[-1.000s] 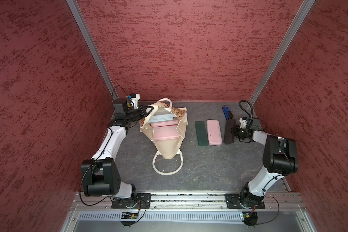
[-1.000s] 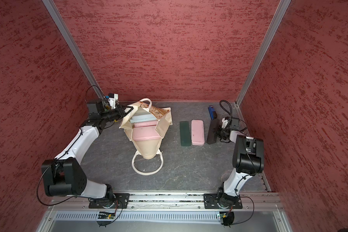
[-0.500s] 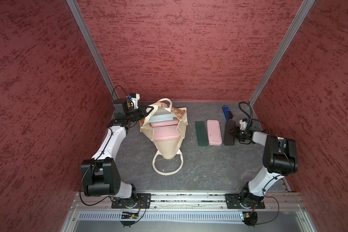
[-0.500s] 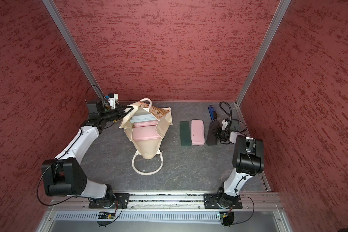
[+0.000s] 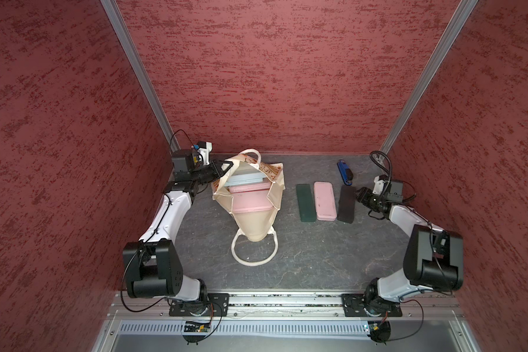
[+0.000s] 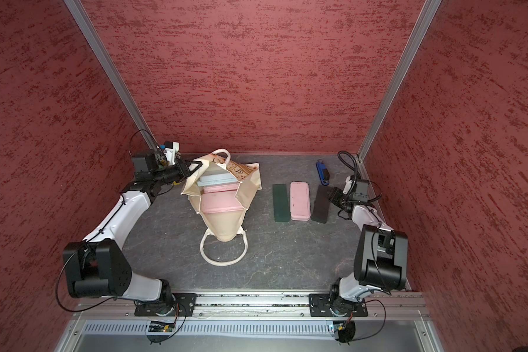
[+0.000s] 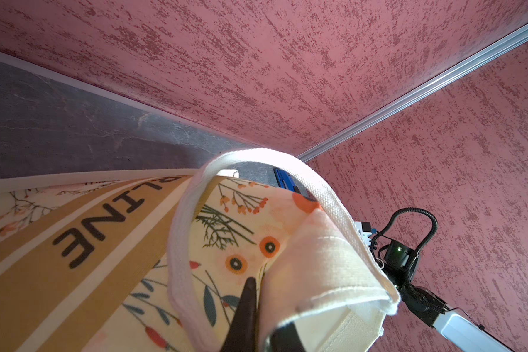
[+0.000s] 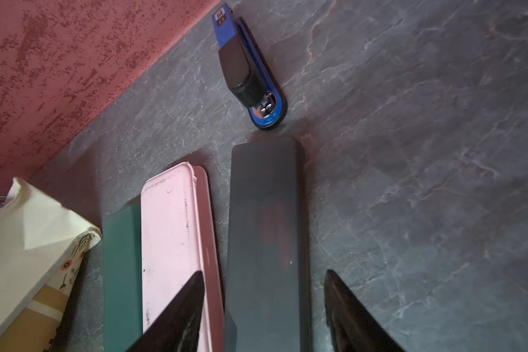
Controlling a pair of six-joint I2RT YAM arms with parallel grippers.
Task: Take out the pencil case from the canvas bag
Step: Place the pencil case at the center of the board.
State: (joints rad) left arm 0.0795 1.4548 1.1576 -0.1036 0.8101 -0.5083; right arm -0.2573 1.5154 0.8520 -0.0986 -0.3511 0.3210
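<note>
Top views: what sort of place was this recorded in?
Most likely a purpose-built robot test booth, not a home or office. Red textured panels joined by aluminium corner posts wall in a slate-look tabletop, and the left arm and right arm are bolted to a rail along its front edge.

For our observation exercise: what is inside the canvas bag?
Visible in the canvas bag: a grey-blue case, a pink case and a nearer pink case, overlapping. Whatever lies beneath them is covered by cloth.
</note>
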